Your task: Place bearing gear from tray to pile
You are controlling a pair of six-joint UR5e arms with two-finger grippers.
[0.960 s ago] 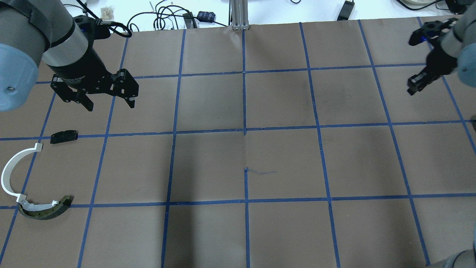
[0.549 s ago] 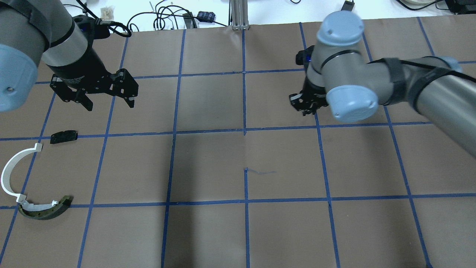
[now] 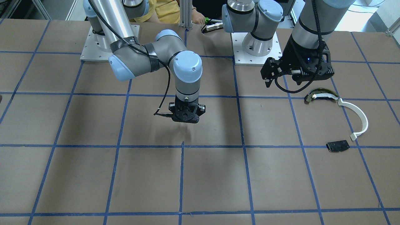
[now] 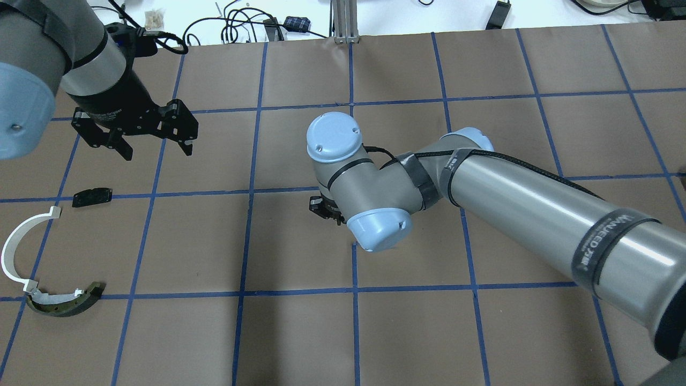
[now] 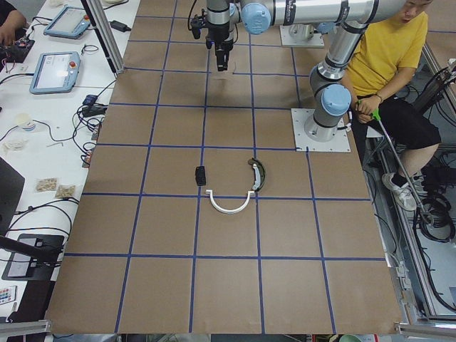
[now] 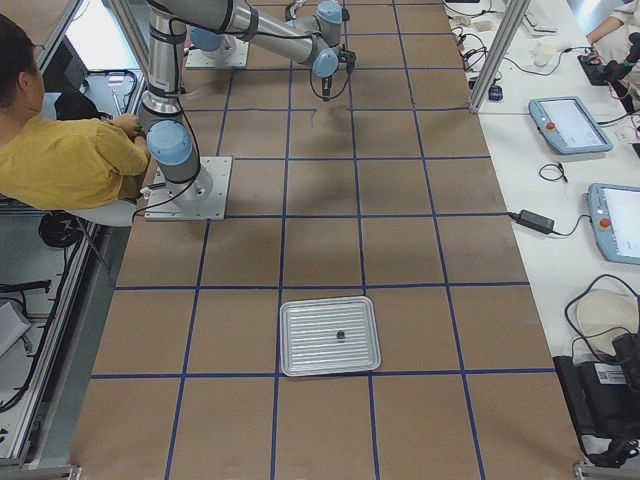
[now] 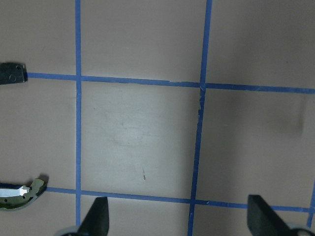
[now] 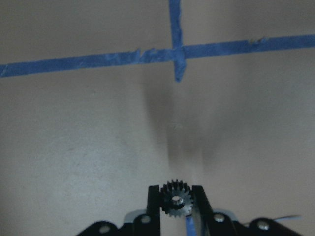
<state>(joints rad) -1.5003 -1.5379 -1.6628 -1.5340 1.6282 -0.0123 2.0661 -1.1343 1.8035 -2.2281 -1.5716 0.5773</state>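
A small dark toothed bearing gear (image 8: 176,199) is clamped between my right gripper's fingertips. My right gripper (image 4: 325,210) hangs above the table's middle and also shows in the front view (image 3: 186,120). The pile lies at the table's left: a white curved arc (image 4: 16,246), a dark olive-edged curved piece (image 4: 67,303) and a flat black plate (image 4: 92,196). My left gripper (image 4: 158,153) is open and empty, hovering just beyond the black plate. Its wide-apart fingers (image 7: 98,219) show in the left wrist view.
A silver tray (image 6: 300,365) stands far off on the table's right end with one small dark part (image 6: 341,335) in it. The table is brown paper with blue tape grid lines. A person in yellow sits behind the robot bases.
My right arm has swept from the table's far right edge to its middle, toward the pile's side. My left arm and the pile have not moved.
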